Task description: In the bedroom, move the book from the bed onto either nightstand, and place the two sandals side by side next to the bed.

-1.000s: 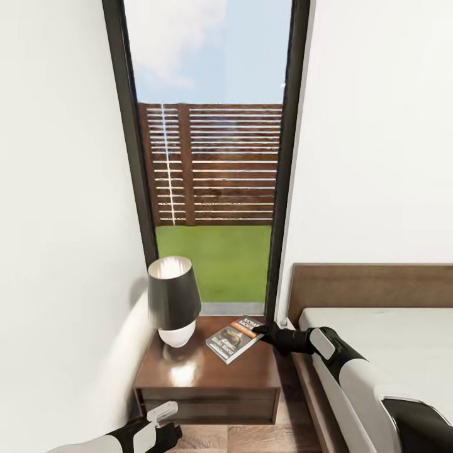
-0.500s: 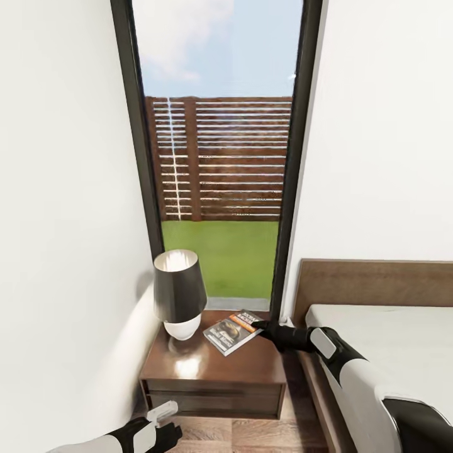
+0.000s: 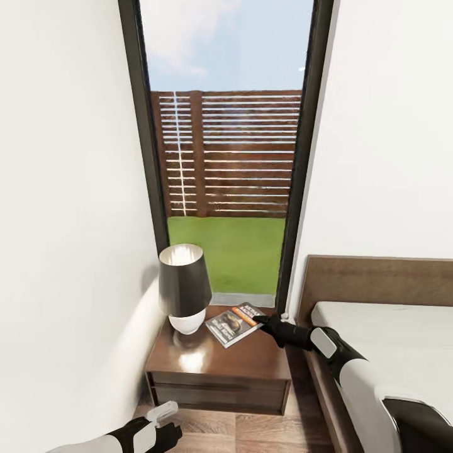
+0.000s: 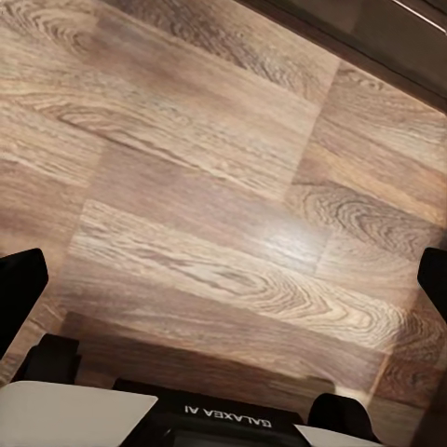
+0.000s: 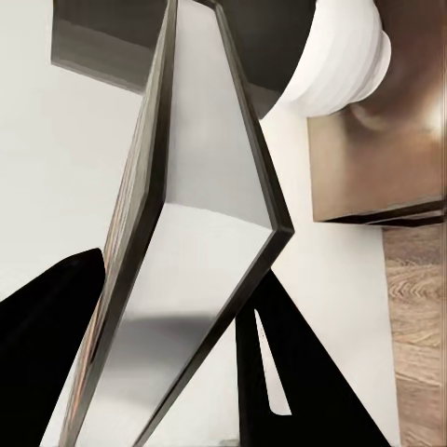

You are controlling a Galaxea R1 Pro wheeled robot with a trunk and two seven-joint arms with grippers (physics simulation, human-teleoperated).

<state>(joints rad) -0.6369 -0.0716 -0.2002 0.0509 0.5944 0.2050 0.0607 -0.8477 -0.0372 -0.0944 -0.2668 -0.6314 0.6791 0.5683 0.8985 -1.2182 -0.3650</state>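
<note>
Standing in a narrow gap, the nightstand (image 3: 220, 371) is hemmed by the white wall, the window (image 3: 226, 151) and the bed (image 3: 377, 327); its front half is bare. The right arm is stretched forward, level above the bed's edge. The right pincer (image 3: 259, 323) is clamped on the book (image 3: 234, 323), which is held slightly tilted over the back of the nightstand beside the lamp (image 3: 184, 289). The left pincer (image 4: 223, 279) is spread wide above the floor (image 4: 205, 186), nothing held.
</note>
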